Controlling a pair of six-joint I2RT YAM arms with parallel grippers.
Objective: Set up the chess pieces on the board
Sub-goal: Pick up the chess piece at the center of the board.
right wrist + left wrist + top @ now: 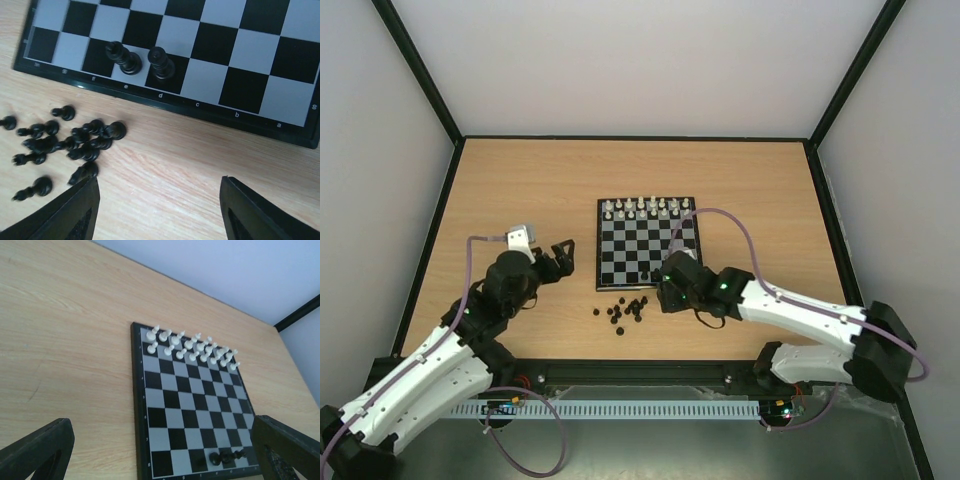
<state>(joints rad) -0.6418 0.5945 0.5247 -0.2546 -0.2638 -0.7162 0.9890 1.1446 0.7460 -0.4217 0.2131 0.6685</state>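
Chess pieces (114, 131) standing beside board (210, 45), two black and many white upright on it, left pincer (161, 421) and right pincer (159, 181) agape

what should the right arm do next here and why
Probably slide the right gripper sideways over the loose chess pieces and lower onto one at the group's edge. Its jaws are open and empty over bare table, only two black pieces stand on the board, in files e and d, and the rest stand beside it.
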